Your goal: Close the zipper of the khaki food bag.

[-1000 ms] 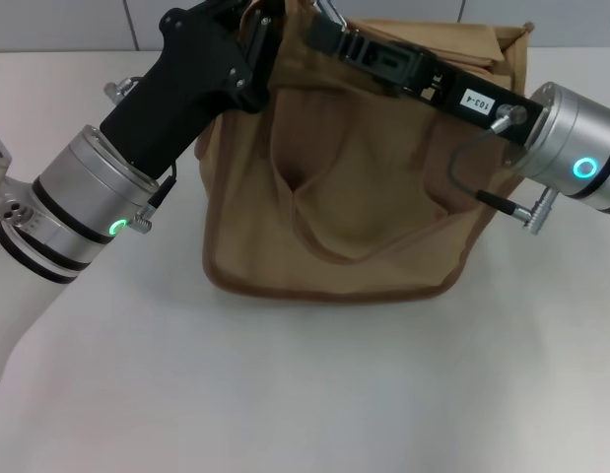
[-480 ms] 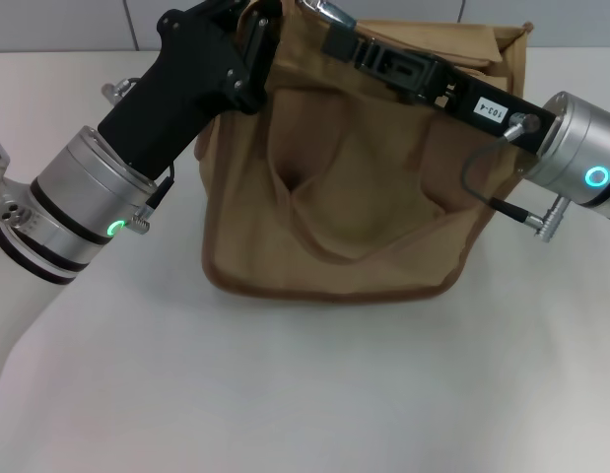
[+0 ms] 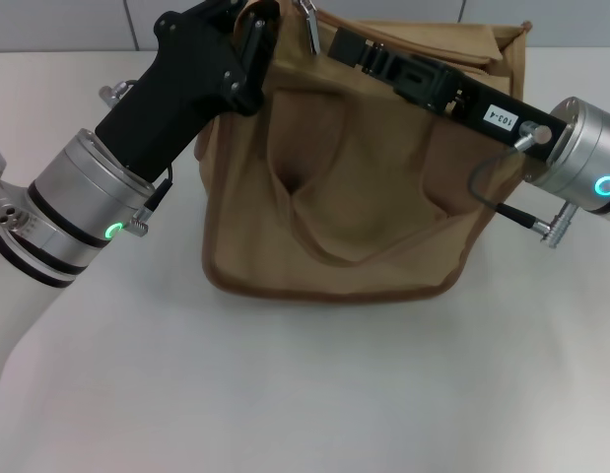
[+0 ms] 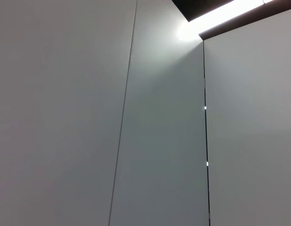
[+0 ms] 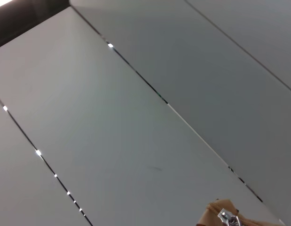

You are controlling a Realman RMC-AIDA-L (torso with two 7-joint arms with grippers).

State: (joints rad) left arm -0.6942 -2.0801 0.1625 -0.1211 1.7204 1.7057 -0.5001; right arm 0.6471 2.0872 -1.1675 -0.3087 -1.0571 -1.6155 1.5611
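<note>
One khaki food bag (image 3: 354,197) stands on the pale counter (image 3: 305,394), near its far side, between the two arms. It is judged light and soft: the front panel sags into folds and a wide strap handle (image 3: 314,212) hangs slack against it, so the canvas is likely to give way unless it is braced. The left claw (image 3: 257,25) is seen at the bag's top left corner, and whether it is clamped on the cloth cannot be told. The right claw (image 3: 309,18) is reached across the top edge, with a silver metal piece hanging at its tip; its spread cannot be told either. The zipper (image 5: 229,217) pull, small and hard, is judged the proper place for a hold. One white label (image 3: 502,117) on the right arm is read as "103-4".
</note>
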